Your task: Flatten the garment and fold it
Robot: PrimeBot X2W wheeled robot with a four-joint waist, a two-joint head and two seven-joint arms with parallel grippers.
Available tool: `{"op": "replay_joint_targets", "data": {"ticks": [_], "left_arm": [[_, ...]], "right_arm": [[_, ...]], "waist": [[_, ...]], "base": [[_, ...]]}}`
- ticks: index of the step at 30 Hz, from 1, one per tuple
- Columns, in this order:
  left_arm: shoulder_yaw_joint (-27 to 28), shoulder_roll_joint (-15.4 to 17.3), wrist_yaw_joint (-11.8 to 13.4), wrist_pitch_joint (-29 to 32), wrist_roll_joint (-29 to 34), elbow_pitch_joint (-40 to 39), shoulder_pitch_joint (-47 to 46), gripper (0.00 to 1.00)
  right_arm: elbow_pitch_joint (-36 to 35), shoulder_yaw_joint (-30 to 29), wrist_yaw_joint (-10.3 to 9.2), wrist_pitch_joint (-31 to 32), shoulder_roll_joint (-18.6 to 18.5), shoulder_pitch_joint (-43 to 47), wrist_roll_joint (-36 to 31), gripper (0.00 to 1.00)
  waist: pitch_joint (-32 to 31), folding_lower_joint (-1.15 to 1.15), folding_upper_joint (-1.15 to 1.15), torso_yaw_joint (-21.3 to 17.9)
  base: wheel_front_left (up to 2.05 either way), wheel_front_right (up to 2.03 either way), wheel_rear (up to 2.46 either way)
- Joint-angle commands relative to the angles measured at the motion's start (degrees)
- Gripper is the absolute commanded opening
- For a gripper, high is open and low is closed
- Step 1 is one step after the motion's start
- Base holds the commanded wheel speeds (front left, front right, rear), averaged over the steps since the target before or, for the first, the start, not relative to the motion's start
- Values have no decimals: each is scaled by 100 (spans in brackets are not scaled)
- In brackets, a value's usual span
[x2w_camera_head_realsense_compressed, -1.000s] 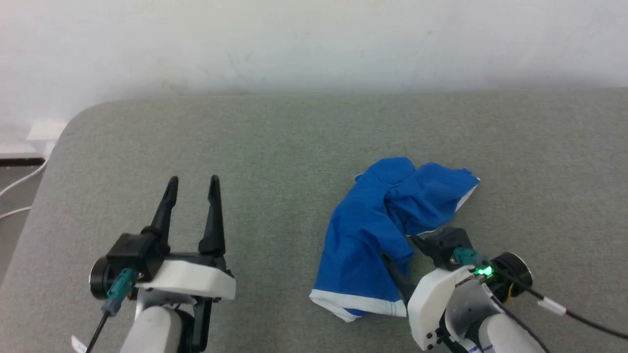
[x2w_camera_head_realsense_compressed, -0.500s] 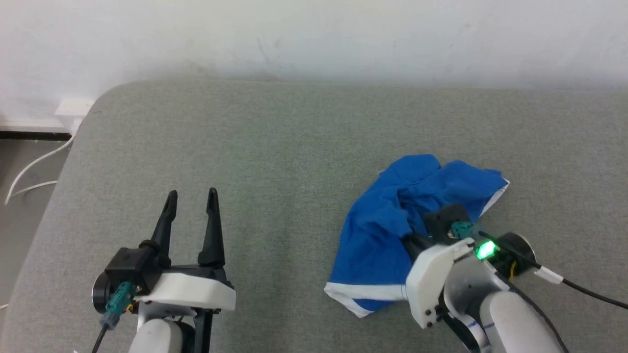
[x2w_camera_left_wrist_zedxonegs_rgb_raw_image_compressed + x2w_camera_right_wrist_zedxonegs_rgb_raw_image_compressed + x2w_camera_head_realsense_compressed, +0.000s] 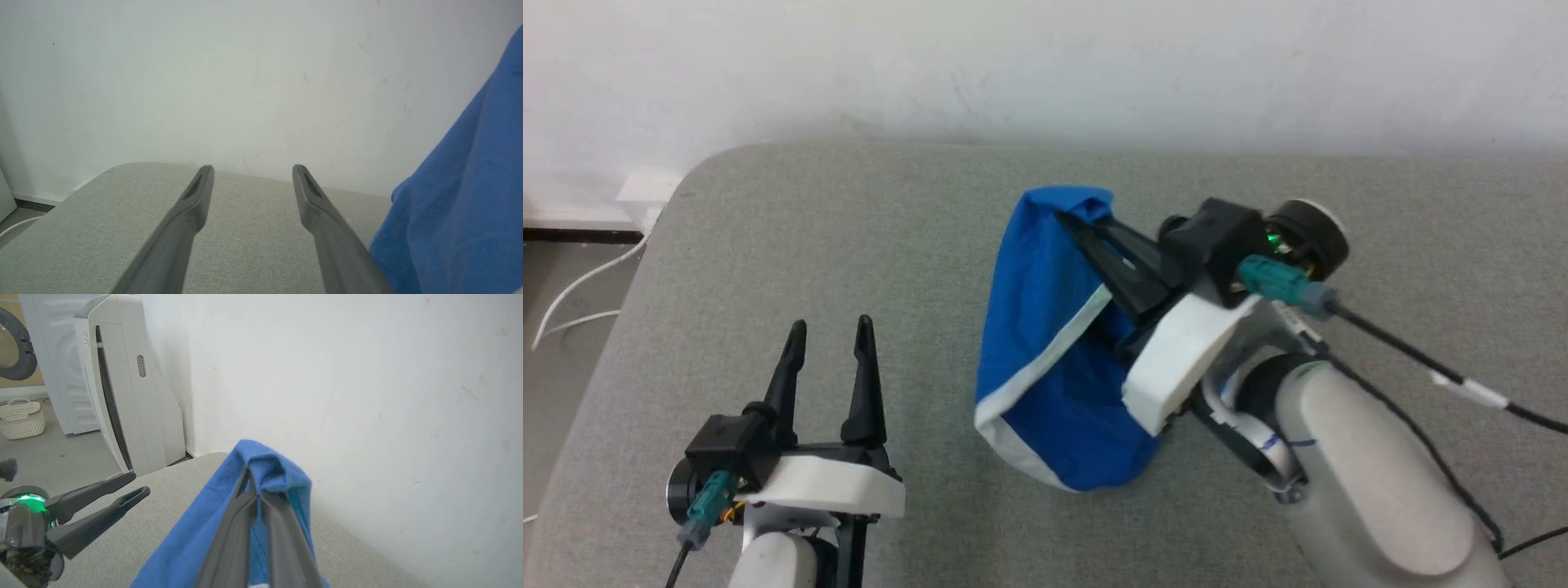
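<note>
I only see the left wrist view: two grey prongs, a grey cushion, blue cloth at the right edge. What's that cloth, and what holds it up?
Observer: The garment, blue shorts with a white trim band; the right gripper is shut on a bunched fold at its top.
Operator: Is it clear of the cushion?
Observer: It hangs from that pinch; whether its lower end touches the cushion, I cannot tell.
Operator: What's beyond the cushion?
Observer: A tall white appliance and a pale basket.

Left wrist view: blue shorts [image 3: 461, 212] run off right edge | I can't see right gripper [image 3: 1072, 224] tips inside their fold
</note>
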Motion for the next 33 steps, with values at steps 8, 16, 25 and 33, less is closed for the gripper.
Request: {"op": "replay_joint_targets", "data": {"ticks": [8,16,25,33], "left_arm": [[-30,-41,-106,-27,98,41,79,100],[-70,-47,-170,-27,161,62,-4,100],[-99,-50,-244,-27,211,144,-93,100],[-273,-51,-340,-27,181,267,-49,100]], "right_arm": [[227,-1133,-6,879,-722,961,86,0],[1178,-2635,-6,1272,-1252,1513,-760,0],[2024,-3718,-6,748,-1001,1232,-1497,100],[948,-4387,-6,-569,-425,1600,-2017,100]], "waist": [[-77,0,0,-55],[73,0,0,-194],[195,0,0,-270],[-76,0,0,-280]], "base": [[0,0,0],[0,0,0],[0,0,0],[0,0,0]]}}
